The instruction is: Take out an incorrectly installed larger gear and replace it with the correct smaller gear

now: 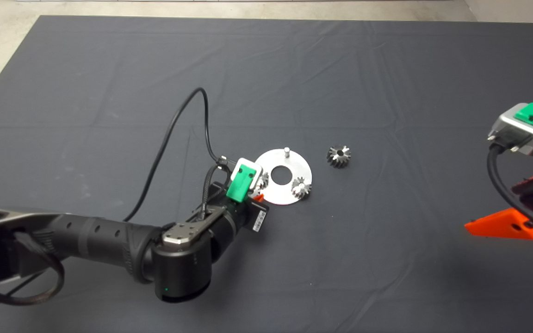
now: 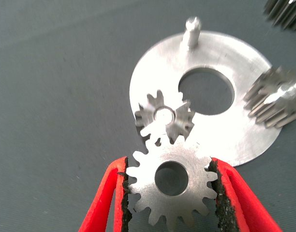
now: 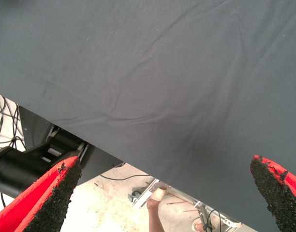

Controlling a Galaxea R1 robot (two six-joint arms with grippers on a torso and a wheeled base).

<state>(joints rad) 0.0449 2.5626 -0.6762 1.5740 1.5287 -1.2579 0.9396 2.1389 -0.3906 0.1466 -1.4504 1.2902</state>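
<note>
My left gripper is over the near-left edge of the round silver plate. In the left wrist view it is shut on the smaller gear, bright silver with a flat face and a round hole, held just above the mat beside the plate. A small gear sits on a peg of the plate right in front of the held one. Another small gear stands on the plate's right side. One peg is bare. The larger gear, dark grey, lies on the mat right of the plate.
My right gripper waits open at the right edge of the mat; its wrist view shows the mat's edge, the floor and a person's leg. A black cable loops over the mat behind my left arm.
</note>
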